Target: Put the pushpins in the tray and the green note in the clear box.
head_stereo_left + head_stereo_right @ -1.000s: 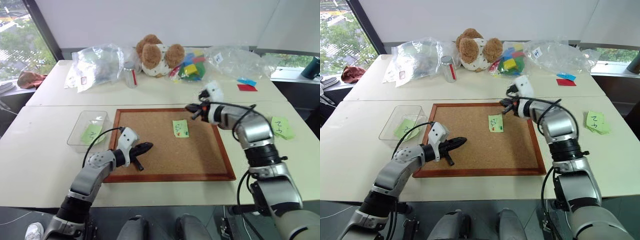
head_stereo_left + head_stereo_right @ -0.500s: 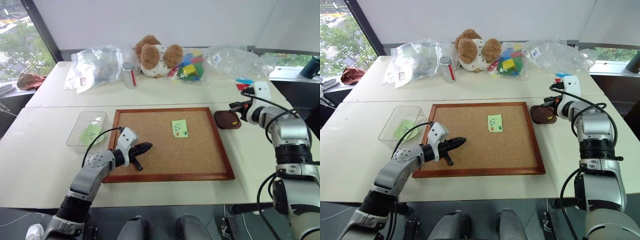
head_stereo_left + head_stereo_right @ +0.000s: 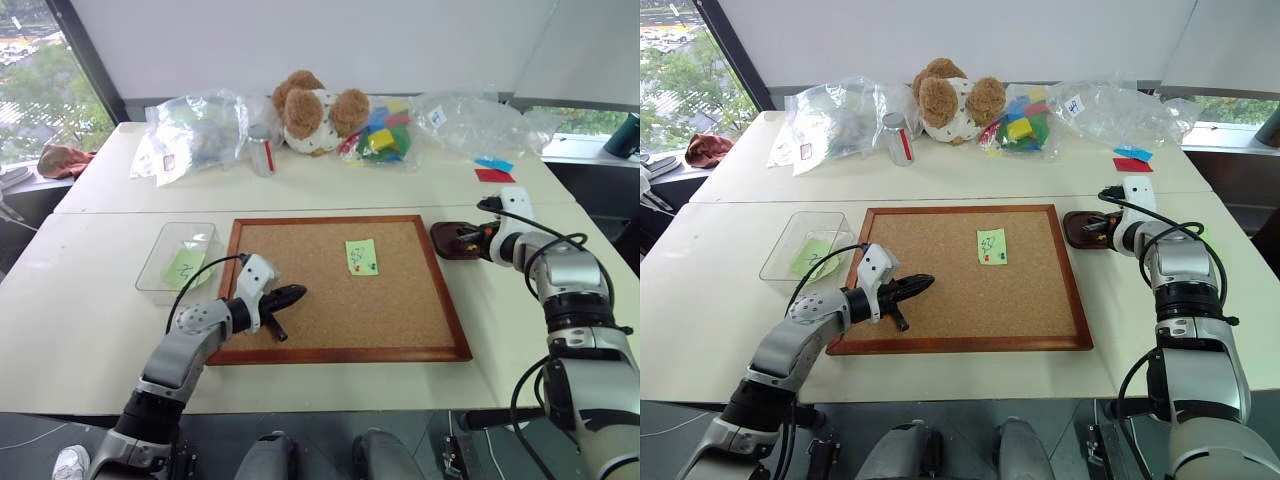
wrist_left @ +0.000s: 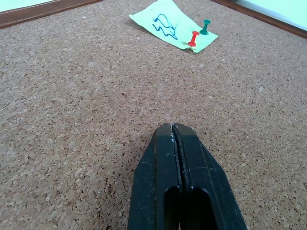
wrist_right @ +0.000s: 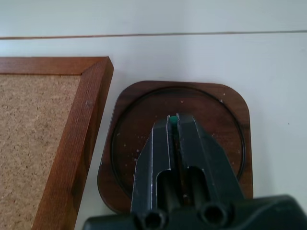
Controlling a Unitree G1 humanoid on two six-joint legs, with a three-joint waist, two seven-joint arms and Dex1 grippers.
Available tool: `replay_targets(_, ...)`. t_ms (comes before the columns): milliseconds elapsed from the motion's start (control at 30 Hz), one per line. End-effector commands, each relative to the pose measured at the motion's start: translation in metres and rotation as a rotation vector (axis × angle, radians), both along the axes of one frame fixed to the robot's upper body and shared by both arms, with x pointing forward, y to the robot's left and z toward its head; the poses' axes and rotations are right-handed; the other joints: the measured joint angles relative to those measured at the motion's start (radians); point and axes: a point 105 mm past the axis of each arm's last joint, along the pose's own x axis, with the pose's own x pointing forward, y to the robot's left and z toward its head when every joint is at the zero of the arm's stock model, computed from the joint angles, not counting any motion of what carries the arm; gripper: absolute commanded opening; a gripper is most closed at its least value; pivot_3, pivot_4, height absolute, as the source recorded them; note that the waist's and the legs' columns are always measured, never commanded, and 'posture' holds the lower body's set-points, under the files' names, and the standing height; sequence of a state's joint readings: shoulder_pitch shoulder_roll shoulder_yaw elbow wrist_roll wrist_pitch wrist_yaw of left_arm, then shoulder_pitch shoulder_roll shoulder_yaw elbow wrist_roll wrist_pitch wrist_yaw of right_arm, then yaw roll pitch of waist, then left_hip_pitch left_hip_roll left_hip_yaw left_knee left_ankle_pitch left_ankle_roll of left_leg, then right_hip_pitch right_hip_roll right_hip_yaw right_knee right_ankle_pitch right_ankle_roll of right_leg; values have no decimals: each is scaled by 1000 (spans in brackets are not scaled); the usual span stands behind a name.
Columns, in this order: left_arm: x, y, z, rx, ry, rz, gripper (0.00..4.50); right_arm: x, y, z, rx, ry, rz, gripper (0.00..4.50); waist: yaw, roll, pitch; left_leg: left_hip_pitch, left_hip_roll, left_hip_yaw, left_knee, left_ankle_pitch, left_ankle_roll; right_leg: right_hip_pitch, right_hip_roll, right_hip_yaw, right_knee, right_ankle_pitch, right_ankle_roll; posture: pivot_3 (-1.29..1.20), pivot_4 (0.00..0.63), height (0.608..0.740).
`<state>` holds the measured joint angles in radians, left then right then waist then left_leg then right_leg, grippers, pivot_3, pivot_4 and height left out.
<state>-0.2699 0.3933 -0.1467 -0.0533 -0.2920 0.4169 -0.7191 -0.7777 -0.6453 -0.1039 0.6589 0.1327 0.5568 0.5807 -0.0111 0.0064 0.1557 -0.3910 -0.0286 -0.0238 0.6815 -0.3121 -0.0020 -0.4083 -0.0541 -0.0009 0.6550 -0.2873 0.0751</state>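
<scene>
Right end effector [image 5: 173,122]: hung over the tray [image 5: 218,100], fingers a slit apart, pinching a green pushpin [image 5: 171,118] at the tips.
Tray: sat on the table [image 3: 90,300] just beside the corkboard's [image 3: 330,300] right frame.
Left end effector [image 4: 173,128]: pressed together, empty, low over the cork.
Green note [image 3: 361,256]: lay on the corkboard, a red pushpin [image 4: 193,38] and a second green pushpin [image 4: 205,26] stuck in it.
Clear box [image 3: 165,250]: stood left of the corkboard, another green note [image 3: 183,267] inside.

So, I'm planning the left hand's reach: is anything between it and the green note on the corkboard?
Nothing visible. Bare corkboard runs from the shut left hand to the green note. A red pushpin and a green pushpin stand in the note's edge, so it probably won't lift free until they're pulled.
</scene>
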Motion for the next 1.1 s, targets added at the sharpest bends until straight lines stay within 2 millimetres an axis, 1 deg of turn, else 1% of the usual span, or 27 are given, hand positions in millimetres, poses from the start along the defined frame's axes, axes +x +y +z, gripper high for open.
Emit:
replay_targets(33, -5, 3, -15, 27, 59, 8, 0, 2, 1, 11, 5, -43, 10, 1876, 0, 0, 0, 0, 0, 0, 0, 0, 0, 0, 0, 0, 0, 0, 0, 0, 150, 740)
replay_targets(200, -6, 2, -16, 28, 62, 4, 0, 1, 4, 22, 15, -68, 20, 4444, 0, 0, 0, 0, 0, 0, 0, 0, 0, 0, 0, 0, 0, 0, 0, 0, 150, 740)
replay_targets(233, -6, 2, -16, 28, 63, 3, 0, 1, 5, 24, 18, -74, 23, 4483, 0, 0, 0, 0, 0, 0, 0, 0, 0, 0, 0, 0, 0, 0, 0, 0, 150, 740)
replay_targets(333, -5, 2, -16, 29, 63, 2, 0, 0, 8, 33, 25, -95, 37, 4483, 0, 0, 0, 0, 0, 0, 0, 0, 0, 0, 0, 0, 0, 0, 0, 0, 150, 740)
replay_targets(400, -6, 2, -16, 29, 64, 2, 0, -3, 14, 43, 33, -118, 67, 4483, 1, 0, 0, 0, 0, 0, 0, 0, 0, 0, 0, 0, 0, 0, 0, 0, 150, 740)
replay_targets(467, -5, 2, -16, 30, 64, 2, 0, -10, 27, 54, 38, -141, 141, 4483, 1, 0, 0, 0, 0, 0, 0, 0, 0, 0, 0, 0, 0, 0, 0, 0, 150, 740)
replay_targets(533, -5, 3, -16, 30, 64, 3, 0, -20, 48, 64, 30, -170, 257, 4483, 1, 0, 0, 0, 0, 0, 0, 0, 0, 0, 0, 0, 0, 0, 0, 0, 150, 740)
replay_targets(600, -5, 3, -16, 30, 64, 3, 0, -30, 64, 68, 27, -178, 337, 4483, 1, 0, 0, 0, 0, 0, -1, 0, 0, 0, 0, 0, 0, 0, 0, 0, 150, 740)
replay_targets(667, -5, 2, -16, 30, 64, 2, 0, -44, 86, 65, -3, -169, 457, 4483, 1, 0, 0, 0, 0, 0, 0, 0, 0, 0, 0, 0, 0, 0, 0, 0, 150, 740)
replay_targets(700, -5, 2, -16, 30, 64, 1, 0, -52, 97, 60, -19, -157, 517, 4483, 2, 0, 0, 0, 0, 0, 0, 0, 1, 0, 0, 0, 0, 0, 0, 0, 150, 740)
replay_targets(800, -5, 2, -16, 28, 65, -1, 0, -66, 123, 47, -21, -131, 623, 4483, 1, 0, 0, 0, 0, -1, -1, 0, 1, 0, 0, 0, -1, 0, 0, 0, 150, 740)
replay_targets(900, -4, 1, -16, 26, 64, -1, 0, -72, 138, 32, -27, -99, 665, 4483, 1, 0, 0, 0, 0, -1, 0, 0, 1, 0, 0, 0, -1, 0, 0, 0, 150, 740)
replay_targets(967, -4, 1, -15, 21, 64, 1, 0, -73, 142, 25, -30, -90, 673, 3987, 1, 0, 0, 0, 0, -1, 0, -1, 1, 0, -1, 0, -1, 0, 0, 0, 150, 740)
replay_targets(1000, -3, 2, -15, 20, 63, 2, 0, -71, 142, 23, -30, -86, 664, 3666, 2, 0, 0, 0, 0, -1, 0, -1, 1, 0, -1, 0, -1, 0, 0, 0, 150, 740)
replay_targets(1067, -3, 2, -14, 19, 62, 4, 0, -67, 143, 20, -23, -83, 641, 2795, 2, 0, 0, 0, 0, -1, 0, -1, 1, 0, -1, 0, -1, 0, 0, 0, 150, 740)
replay_targets(1100, -3, 2, -14, 17, 62, 5, 0, -65, 144, 18, -21, -80, 638, 2795, 1, 0, 0, 0, 0, -1, 0, -1, 1, 0, -1, 0, -1, 0, 0, 0, 150, 740)
